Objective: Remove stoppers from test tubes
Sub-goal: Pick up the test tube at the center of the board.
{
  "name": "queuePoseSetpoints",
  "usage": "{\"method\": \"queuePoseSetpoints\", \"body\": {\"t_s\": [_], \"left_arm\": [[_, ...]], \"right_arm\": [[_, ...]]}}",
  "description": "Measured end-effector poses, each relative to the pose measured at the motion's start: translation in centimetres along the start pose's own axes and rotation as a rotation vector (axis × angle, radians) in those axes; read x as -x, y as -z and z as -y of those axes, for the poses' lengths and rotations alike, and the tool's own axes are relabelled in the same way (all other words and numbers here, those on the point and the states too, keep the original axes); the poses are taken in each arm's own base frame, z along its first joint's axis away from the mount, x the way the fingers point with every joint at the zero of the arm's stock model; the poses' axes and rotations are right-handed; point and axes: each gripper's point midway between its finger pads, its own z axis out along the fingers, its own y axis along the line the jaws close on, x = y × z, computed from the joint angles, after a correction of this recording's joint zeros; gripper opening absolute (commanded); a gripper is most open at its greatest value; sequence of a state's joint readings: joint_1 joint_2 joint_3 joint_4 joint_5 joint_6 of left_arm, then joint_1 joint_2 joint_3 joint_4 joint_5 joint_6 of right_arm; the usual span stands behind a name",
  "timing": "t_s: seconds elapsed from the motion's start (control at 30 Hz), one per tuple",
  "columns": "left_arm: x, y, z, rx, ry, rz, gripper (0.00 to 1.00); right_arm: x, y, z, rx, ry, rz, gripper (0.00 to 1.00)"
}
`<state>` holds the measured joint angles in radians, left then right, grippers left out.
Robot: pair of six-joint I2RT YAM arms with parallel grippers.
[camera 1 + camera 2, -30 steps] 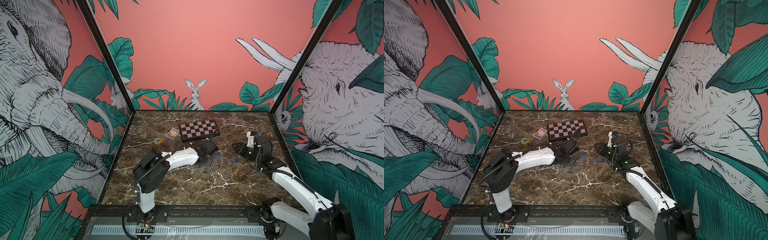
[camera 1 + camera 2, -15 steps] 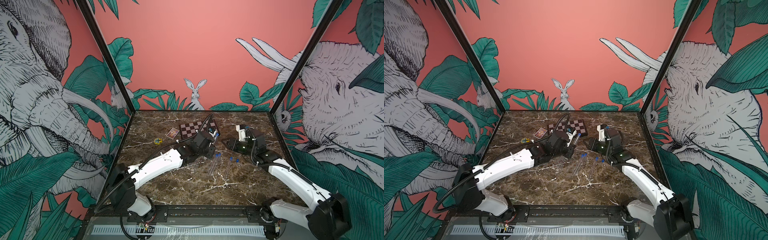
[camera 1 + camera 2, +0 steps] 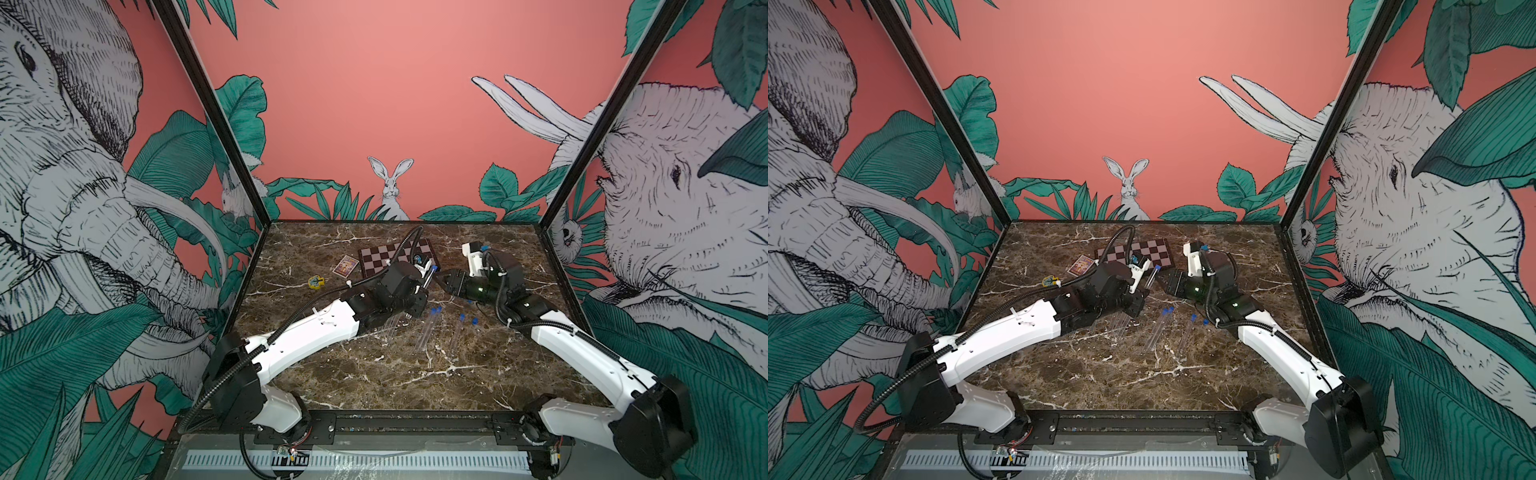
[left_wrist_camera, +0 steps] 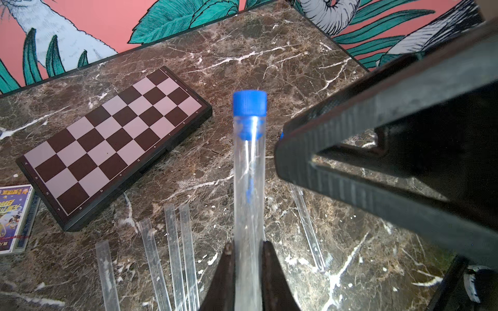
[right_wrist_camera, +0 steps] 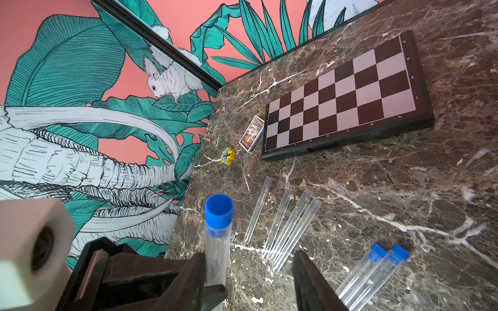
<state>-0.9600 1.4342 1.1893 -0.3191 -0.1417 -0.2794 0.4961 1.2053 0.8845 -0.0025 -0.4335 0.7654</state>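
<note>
Left jaws: clamped on a tube (image 4: 249, 188), raised near the chessboard (image 4: 116, 142) | stopper (image 4: 249, 103): seated on its far end | right jaws: parted, empty, near stopper | advice: stopper to be gripped squarely, pulled along tube axis.

- Both top views: bright, even overhead light; the marble table (image 3: 374, 374) shows only soft, faint shadows beneath the white arms (image 3: 311, 332).
- The wide lens makes the black corner posts (image 3: 208, 104) lean outward toward the frame edges.
- Left wrist view: a thin white glare streak runs along the clear tube (image 4: 249, 188); the table veining is sharp.
- Right wrist view: the near pale block (image 5: 29, 242) is out of focus.
</note>
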Motion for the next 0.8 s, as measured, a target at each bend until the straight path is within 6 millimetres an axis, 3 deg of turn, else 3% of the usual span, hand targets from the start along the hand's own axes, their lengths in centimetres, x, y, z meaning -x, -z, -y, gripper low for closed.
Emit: {"method": "queuePoseSetpoints", "body": {"t_s": [0.33,0.63,0.8], "left_arm": [[-0.1,0.0,0.2,-0.013,0.000,0.003,0.13],[-0.4,-0.1,0.4,-0.020,-0.001,-0.006,0.15],[-0.3,-0.1,0.3,-0.017,0.000,0.003,0.25]], "right_arm": [[0.2,-1.4,-0.9,0.036,-0.001,-0.009,0.49],[0.4,-2.5,-1.2,0.068,-0.031,-0.002,0.21],[0.9,-2.6,-1.9,0.103,-0.056,0.010,0.09]]}}
